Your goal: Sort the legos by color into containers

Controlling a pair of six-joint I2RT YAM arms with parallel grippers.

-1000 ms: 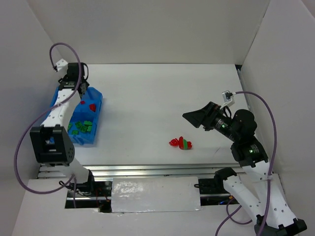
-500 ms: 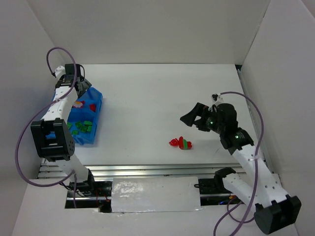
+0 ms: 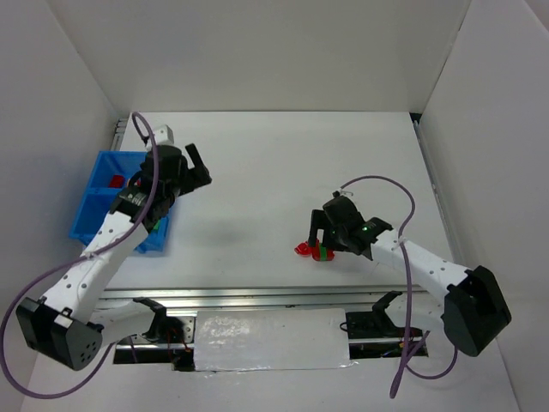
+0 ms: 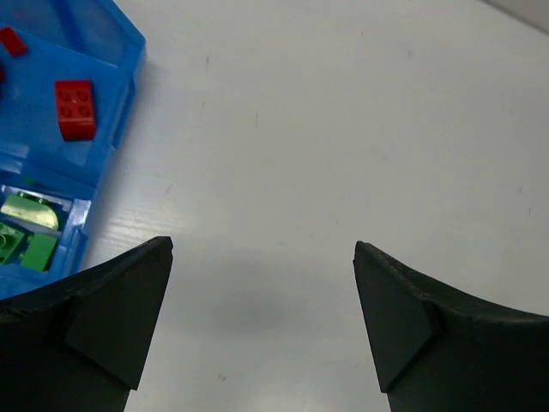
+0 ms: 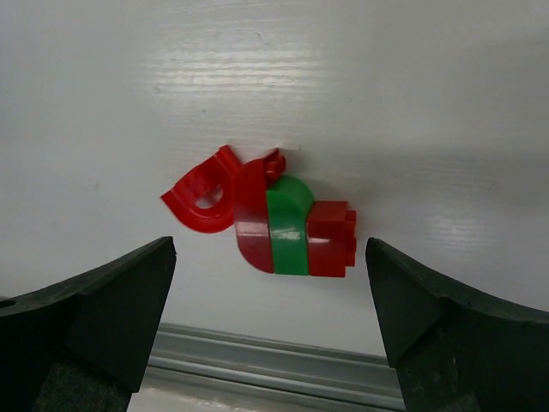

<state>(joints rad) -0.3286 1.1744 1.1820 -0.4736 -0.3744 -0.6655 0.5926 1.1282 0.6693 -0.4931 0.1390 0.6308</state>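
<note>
A small cluster of legos lies on the white table: a red arch (image 5: 202, 196), a red curved piece (image 5: 254, 225), a green curved piece (image 5: 289, 225) and a red brick (image 5: 330, 239), pressed side by side. My right gripper (image 5: 270, 245) hangs open just above this cluster (image 3: 316, 251), one finger on each side, touching nothing. The blue bin (image 3: 86, 196) stands at the left; its far compartment holds a red brick (image 4: 75, 109), and green bricks (image 4: 26, 232) lie in the near compartment. My left gripper (image 4: 263, 249) is open and empty over bare table, right of the bin.
White walls enclose the table on three sides. A metal rail (image 5: 257, 360) runs along the near edge, close to the lego cluster. The left arm (image 3: 111, 240) crosses over the bin's near corner.
My left gripper opened over the bin's far compartment, then swung right, out over the table. My right arm moved almost straight down, bringing its open jaws over the lego cluster.
</note>
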